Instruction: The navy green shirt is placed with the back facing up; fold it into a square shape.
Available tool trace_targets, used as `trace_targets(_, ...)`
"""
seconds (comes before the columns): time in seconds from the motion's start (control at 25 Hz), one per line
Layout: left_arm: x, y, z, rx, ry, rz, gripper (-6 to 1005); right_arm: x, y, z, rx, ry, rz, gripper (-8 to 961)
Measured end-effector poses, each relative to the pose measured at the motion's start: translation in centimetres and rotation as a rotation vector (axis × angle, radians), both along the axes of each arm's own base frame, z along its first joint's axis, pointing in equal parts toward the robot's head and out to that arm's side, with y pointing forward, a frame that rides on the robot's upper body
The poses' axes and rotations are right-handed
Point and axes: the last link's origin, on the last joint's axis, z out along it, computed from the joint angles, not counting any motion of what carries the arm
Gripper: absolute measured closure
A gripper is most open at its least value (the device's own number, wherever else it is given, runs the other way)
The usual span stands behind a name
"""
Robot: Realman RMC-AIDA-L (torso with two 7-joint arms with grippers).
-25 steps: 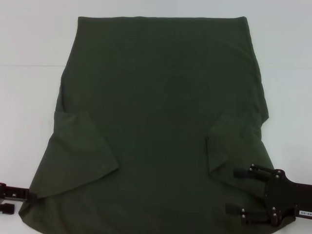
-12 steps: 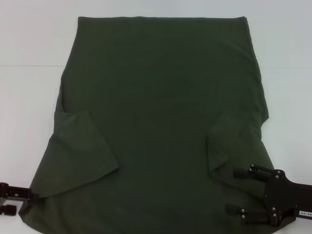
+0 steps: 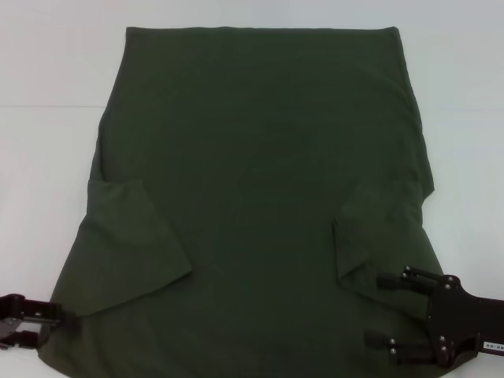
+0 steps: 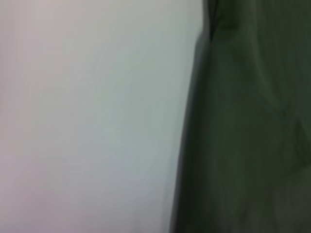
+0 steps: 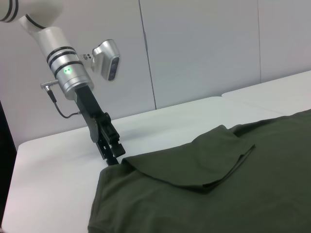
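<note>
So the big dark olive-green short-sleeved cloth shirt [image 3: 260, 197] was spread flat on the white table [image 3: 47, 71], plain side up, no lettering showing. Both short sleeves were already folded in over the body, 1 flap [image 3: 130, 244] on the robot's left and 1 flap [image 3: 378, 228] on its right. The straight hem edge was at the far end, well away from both grippers.

The left gripper [image 3: 59, 319] sat low at the near left corner of the shirt, its black fingers pointing in toward the cloth. From the right wrist camera you could see it [image 5: 112, 158] angled down with its tip right at the folded shoulder edge, the cloth bunched up slightly against it. It was open and not actually pinching fabric. The left wrist camera only showed the shirt edge [image 4: 243, 126] next to bare table.

The right gripper [image 3: 374, 311] was over the near right part of the shirt, just beside the right sleeve flap, its 2 black fingers spread wide apart and pointing inward across the fabric, nothing between them but the cloth underneath.
</note>
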Motion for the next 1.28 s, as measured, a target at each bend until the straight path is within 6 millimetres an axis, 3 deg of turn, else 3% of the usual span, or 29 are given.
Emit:
trace_targets(0.84, 2.5, 1.5, -2.4, -0.072, -0.029, -0.047, 112, -0.1, -0.1, 0.1, -0.003, 0.006, 0.004, 11)
trace_targets(1.28, 2.4, 1.9, -1.9, -0.051, 0.002, -0.075, 383, -0.2, -0.2, 0.4, 0.003, 0.026, 0.007, 12)
